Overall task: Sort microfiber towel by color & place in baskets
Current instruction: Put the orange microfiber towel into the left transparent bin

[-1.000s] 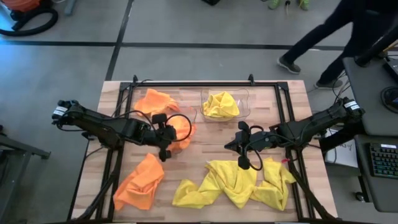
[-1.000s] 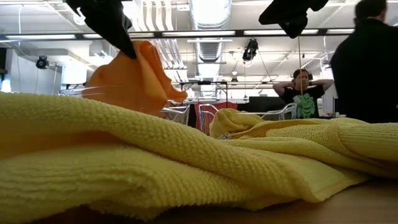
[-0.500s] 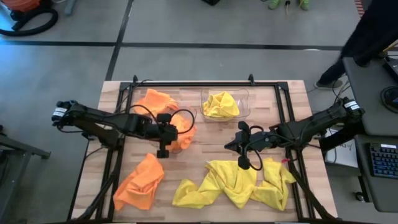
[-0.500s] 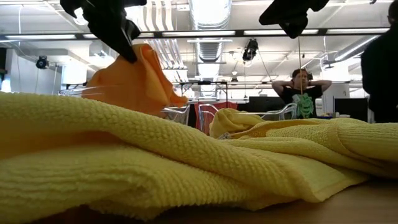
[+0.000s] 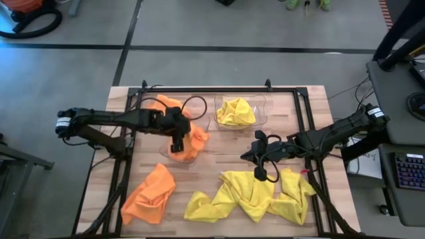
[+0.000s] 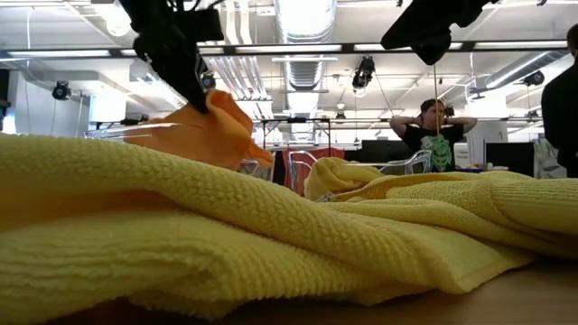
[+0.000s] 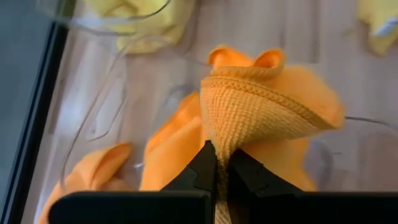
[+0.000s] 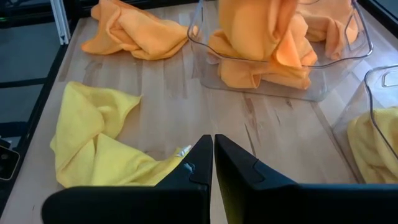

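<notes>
Over the left basket (image 5: 174, 151), left end effector (image 5: 176, 141) has carried its pinched orange towel (image 5: 194, 138).

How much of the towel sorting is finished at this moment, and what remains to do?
Done: one yellow towel lies in the right basket, and orange cloth already sits in the left basket. In hand: the left gripper is shut on an orange towel over that basket. Left: one orange towel on the table and the yellow towels below the shut, empty right gripper.
</notes>
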Tool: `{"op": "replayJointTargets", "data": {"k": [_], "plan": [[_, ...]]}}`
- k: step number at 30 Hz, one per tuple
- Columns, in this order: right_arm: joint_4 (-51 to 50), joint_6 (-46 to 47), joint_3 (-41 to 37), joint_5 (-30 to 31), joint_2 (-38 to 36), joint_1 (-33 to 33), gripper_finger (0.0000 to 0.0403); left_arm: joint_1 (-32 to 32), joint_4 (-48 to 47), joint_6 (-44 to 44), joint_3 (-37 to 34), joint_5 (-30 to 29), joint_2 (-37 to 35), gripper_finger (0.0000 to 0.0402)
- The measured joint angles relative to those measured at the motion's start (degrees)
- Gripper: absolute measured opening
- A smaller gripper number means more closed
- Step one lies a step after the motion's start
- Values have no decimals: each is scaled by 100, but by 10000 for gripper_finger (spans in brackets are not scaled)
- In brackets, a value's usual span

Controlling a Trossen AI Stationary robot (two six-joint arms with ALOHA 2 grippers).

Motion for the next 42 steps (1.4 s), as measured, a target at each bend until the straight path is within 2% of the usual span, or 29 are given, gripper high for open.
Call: {"op": "replayJointTargets", "data": {"k": [10,15,19,22,27,35,39,42], "plan": [[0,-15,0,0,0,0,13,611,1008,-22,-767,-84,0,0],[2,-2,0,0,0,0,13,697,1566,-18,-972,-449,0,0],[3,0,0,0,0,0,13,697,1629,-11,-1065,-968,0,0],[4,0,0,0,0,0,13,702,1671,-13,-1165,-1134,0,0],[15,-4,0,0,0,-2,13,697,2158,-177,-1456,-1653,0,0],[17,-4,0,0,0,-2,13,697,2710,-227,-1708,-1739,0,0],[17,-7,0,0,0,-2,13,695,2738,-386,-1708,-2296,0,0],[17,-7,0,2,0,-2,13,692,2753,-361,-1709,-2369,1,0]]}}
